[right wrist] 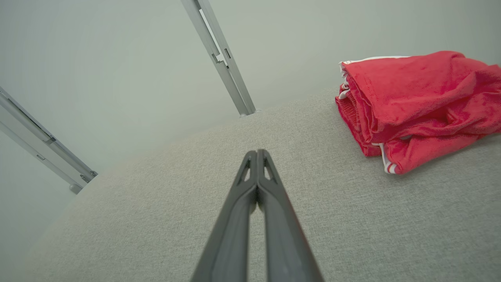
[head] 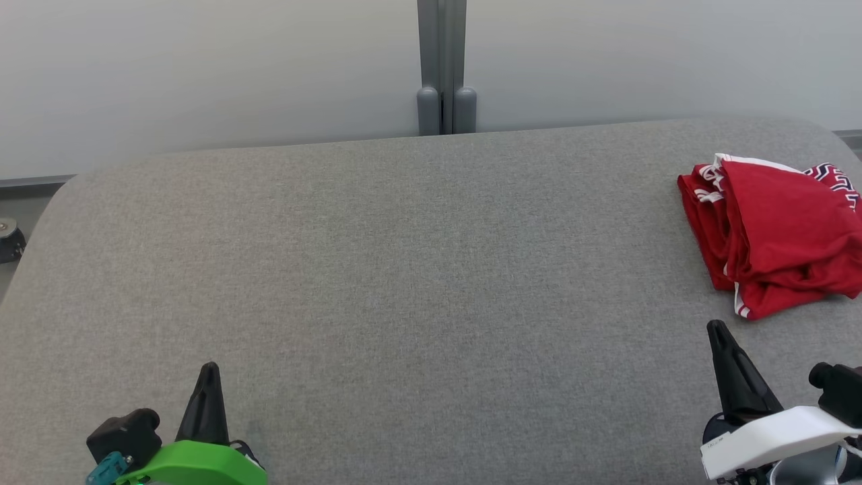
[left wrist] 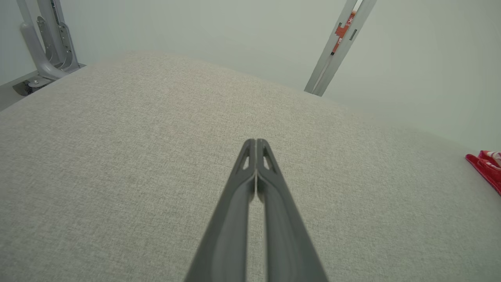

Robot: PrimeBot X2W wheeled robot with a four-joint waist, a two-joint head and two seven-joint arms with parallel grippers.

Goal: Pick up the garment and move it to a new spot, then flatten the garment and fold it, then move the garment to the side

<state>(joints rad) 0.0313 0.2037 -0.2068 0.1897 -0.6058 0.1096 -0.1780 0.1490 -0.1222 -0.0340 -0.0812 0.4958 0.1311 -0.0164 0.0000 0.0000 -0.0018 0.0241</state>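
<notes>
1. Broad grey woven-fabric tabletop (head: pixel 404 303) with rounded corners. It carried the single item below.

2. Crumpled red cloth garment with white piping and a dark patterned band (head: pixel 774 229). It lay in a loose, layered heap at the tabletop's far right, a little beyond the right tool and well apart from the left one. Judged light, soft and limp, and not fragile. It would likely sag and drape once lifted, and a shallow pinch might catch the top layer alone. The likeliest hold looked to be the white-trimmed hem at the near corner, or the raised fold above it.

3. Right tool (head: pixel 717 330), two long dark fingers on a white wrist. The fingers were pressed tip to tip with nothing between them, short of the garment.

4. Left tool (head: pixel 207 380), the same dark fingers on a green wrist. These were likewise pressed together and empty, at the near left.
</notes>
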